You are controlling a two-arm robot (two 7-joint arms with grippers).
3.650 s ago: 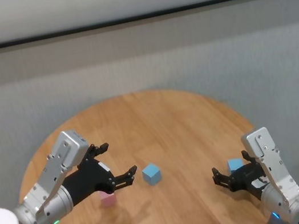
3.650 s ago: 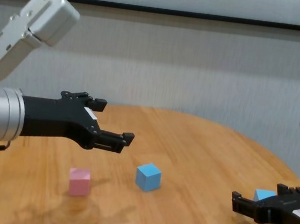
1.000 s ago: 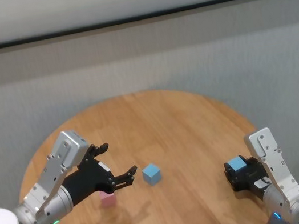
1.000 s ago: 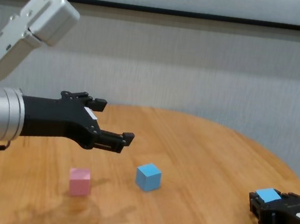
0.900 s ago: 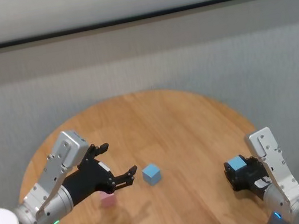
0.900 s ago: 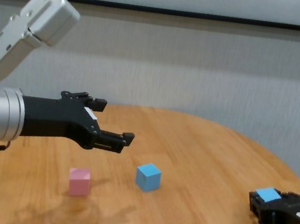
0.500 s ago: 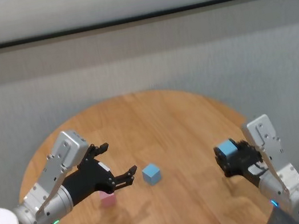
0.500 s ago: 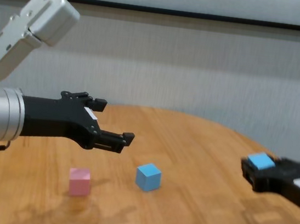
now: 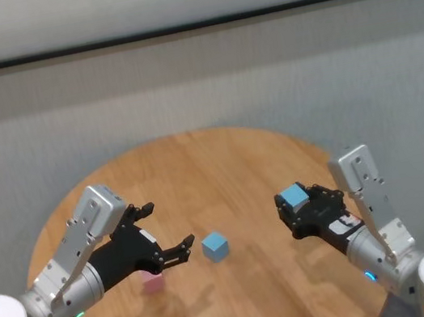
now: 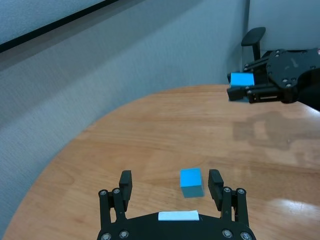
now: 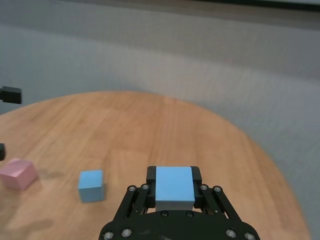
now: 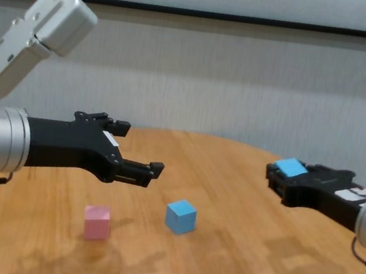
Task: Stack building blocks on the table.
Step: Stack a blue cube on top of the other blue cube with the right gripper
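My right gripper (image 9: 297, 211) (image 12: 280, 177) is shut on a light blue block (image 9: 292, 196) (image 12: 289, 167) (image 11: 174, 186) and holds it in the air over the right half of the round wooden table (image 9: 231, 171). A second light blue block (image 9: 215, 246) (image 12: 181, 216) (image 11: 91, 185) (image 10: 191, 182) lies near the table's middle. A pink block (image 9: 152, 281) (image 12: 96, 222) (image 11: 17, 173) lies to its left. My left gripper (image 9: 169, 232) (image 12: 137, 148) (image 10: 170, 181) is open and empty, hovering just above the pink block and left of the lying blue block.
A grey wall (image 9: 199, 87) stands behind the table. A dark chair (image 10: 255, 42) shows beyond the table's far edge in the left wrist view. The lying blue block is between the two arms (image 12: 235, 252).
My right gripper closed on the light blue block at the table's right, lifted it off the surface and carried it up and leftward toward the middle. The left arm has not moved.
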